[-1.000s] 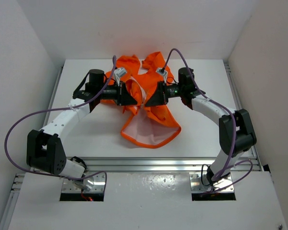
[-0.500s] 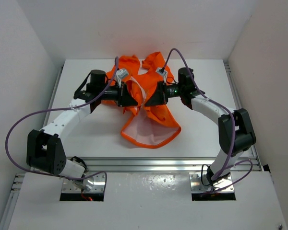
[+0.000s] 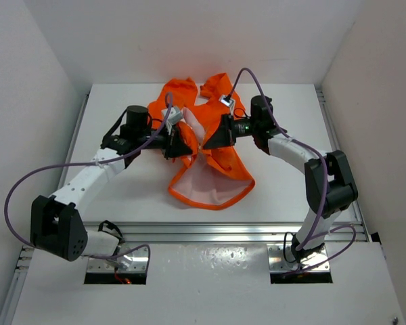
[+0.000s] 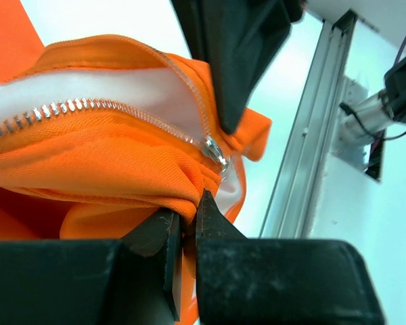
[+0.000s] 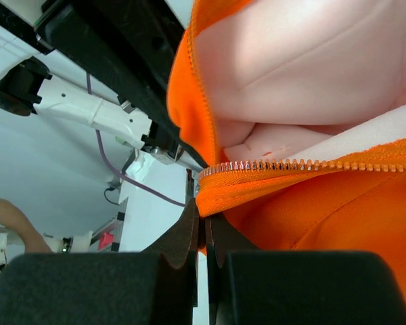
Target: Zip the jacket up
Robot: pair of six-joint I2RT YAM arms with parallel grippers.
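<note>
Change: left arm [image 3: 88, 179] elbow had dropped leftward.
Left gripper [image 4: 189, 215]: pinched jacket [image 3: 224, 166] fabric below zipper [image 4: 213, 145].
Right gripper [image 5: 201, 218]: clamped on jacket's zipper edge, facing the left.

The white desk [image 3: 122, 196] carries the jacket [image 3: 223, 162], a bright orange heap with its pale lining showing at the near hem, and the desk's surface spreads left, right and nearward of the jacket to an aluminium rail [image 3: 223, 229] along its edge.

The bench's [image 3: 142, 196] middle is taken up by the jacket [image 3: 220, 162], where the left pincer [image 3: 193, 144] and right pincer [image 3: 204, 144] are crowded tip to tip. Bare bench is found at both sides, hemmed by walls [image 3: 40, 81].
</note>
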